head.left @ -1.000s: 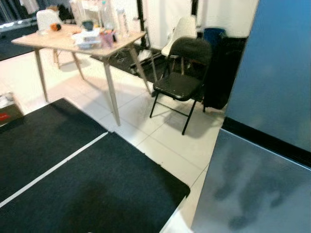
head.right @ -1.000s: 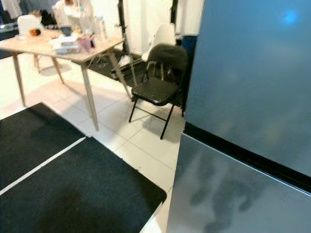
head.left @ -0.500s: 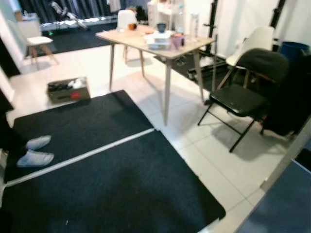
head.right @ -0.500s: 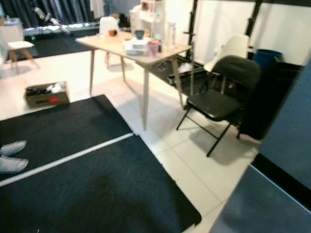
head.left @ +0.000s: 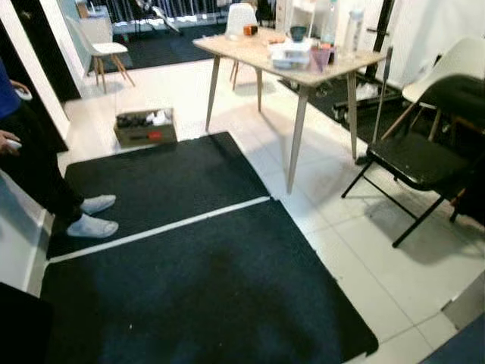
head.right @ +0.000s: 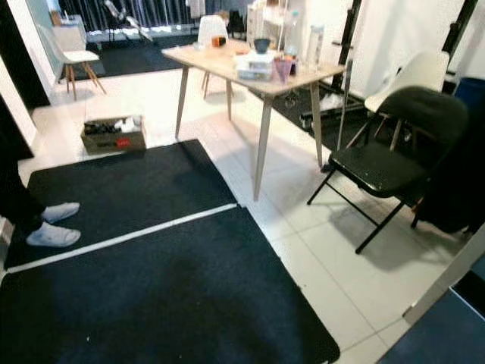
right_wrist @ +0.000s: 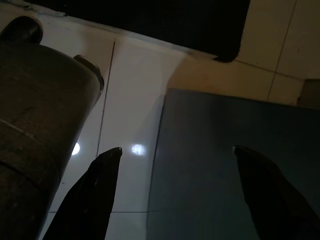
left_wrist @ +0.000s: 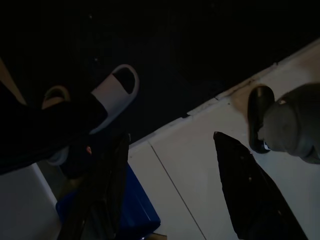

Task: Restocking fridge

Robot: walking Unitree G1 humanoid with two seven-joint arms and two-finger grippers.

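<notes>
Both grippers' jaws hang spread and empty, right gripper [right_wrist: 172, 152] over the fridge [right_wrist: 225, 165] panel.

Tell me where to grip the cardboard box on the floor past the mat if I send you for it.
Probably by its two short end walls, one gripper per end, coming down from above. The cardboard box sits flat on the tile beyond the black mat, open-topped and loaded with items, so the rims are exposed. Both the left gripper and right gripper hang open. No handles can be made out.
</notes>
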